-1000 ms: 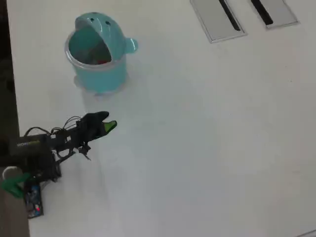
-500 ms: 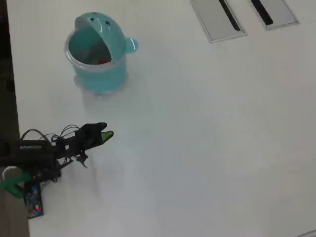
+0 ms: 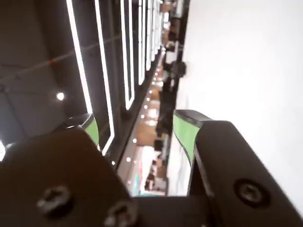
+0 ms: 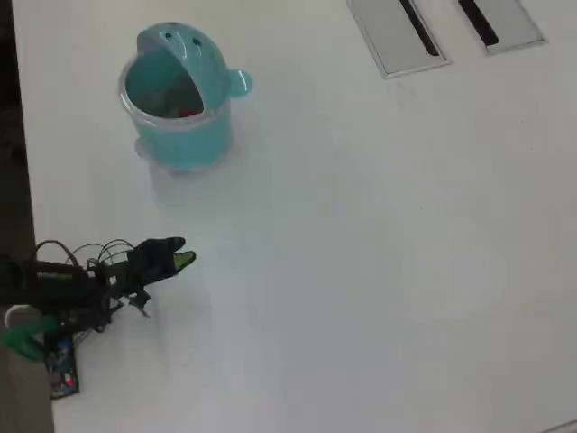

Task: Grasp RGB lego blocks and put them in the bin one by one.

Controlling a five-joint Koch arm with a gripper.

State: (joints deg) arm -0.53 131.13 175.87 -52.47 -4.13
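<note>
White bare table, teal bin upright, gripper parted, empty, dim strip-lit room.

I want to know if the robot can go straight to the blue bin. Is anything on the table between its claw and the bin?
No, nothing visible stands between them. In the overhead view, only bare white table lies between the gripper and the bin. The grey slotted plates lie far off at the top right.
</note>
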